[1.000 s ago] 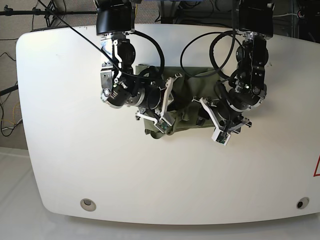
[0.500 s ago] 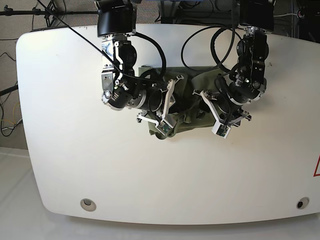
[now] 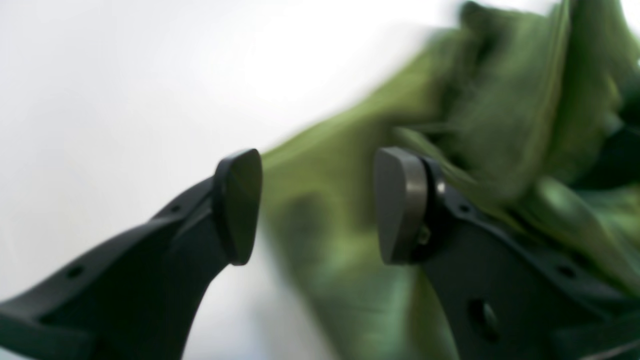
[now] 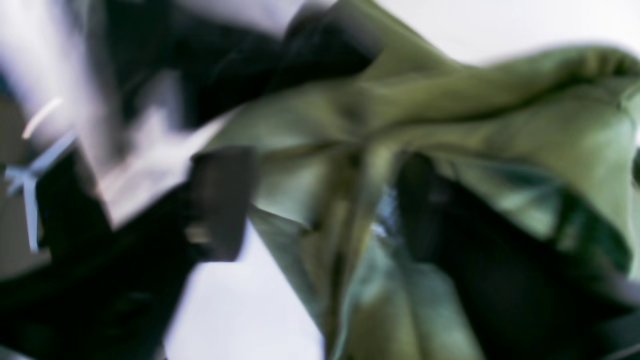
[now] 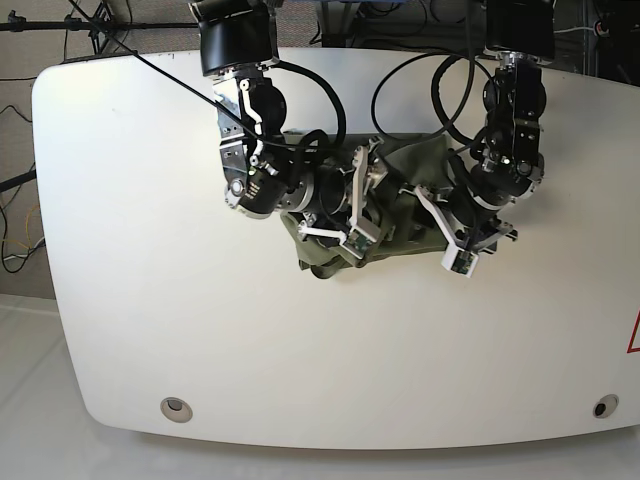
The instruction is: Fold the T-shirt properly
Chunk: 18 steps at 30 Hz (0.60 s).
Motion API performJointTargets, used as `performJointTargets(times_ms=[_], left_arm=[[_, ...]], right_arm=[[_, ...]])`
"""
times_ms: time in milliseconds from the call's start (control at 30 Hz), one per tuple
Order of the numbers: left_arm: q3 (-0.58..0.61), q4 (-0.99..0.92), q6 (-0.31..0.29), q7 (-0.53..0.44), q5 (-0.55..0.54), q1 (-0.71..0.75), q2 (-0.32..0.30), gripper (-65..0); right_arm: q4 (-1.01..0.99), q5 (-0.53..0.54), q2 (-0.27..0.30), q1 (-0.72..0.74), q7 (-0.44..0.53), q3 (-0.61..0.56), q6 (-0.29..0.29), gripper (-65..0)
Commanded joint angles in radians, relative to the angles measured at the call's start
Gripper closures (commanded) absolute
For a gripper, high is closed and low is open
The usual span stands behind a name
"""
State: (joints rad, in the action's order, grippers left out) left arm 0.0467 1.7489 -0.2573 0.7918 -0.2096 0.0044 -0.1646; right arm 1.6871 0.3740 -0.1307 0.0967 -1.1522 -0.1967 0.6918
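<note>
Olive T-shirt (image 5: 390, 215) lies bunched mid-table on the white table (image 5: 130, 260), toward the far side. Over its near edge, the right gripper (image 4: 320, 205) has just sprung its jaws wide, cloth still draped between them, so that fold looks released. Further right, the left gripper (image 3: 315, 205) stays half open and empty over the cloth.

- White table (image 5: 150, 300) with rounded corners, filling most of the base view.
- Two round holes near its front edge, one left (image 5: 176, 406), one right (image 5: 601, 407).
- Red mark (image 5: 634, 334) at the right edge.
- Loose cables (image 5: 14, 245) on the floor, left.
</note>
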Motion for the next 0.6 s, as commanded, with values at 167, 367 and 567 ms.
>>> performJointTargets(times_ms=[167, 367, 567], left_arm=[[-0.101, 0.018, 0.002, -0.019, -0.007, -0.08, -0.029, -34.1], [-0.109, 0.018, 0.002, -0.019, -0.009, -0.106, -0.068, -34.1], [-0.113, 0.018, 0.002, -0.019, -0.009, -0.106, -0.094, -34.1]], right_arm=[[0.02, 0.055, -0.017, 0.018, 0.027, -0.039, 0.006, -53.9], [0.014, 0.093, -0.017, 0.039, 0.03, -0.077, 0.006, -54.2], [0.012, 0.096, -0.02, 0.061, 0.031, -0.139, 0.006, -54.2]])
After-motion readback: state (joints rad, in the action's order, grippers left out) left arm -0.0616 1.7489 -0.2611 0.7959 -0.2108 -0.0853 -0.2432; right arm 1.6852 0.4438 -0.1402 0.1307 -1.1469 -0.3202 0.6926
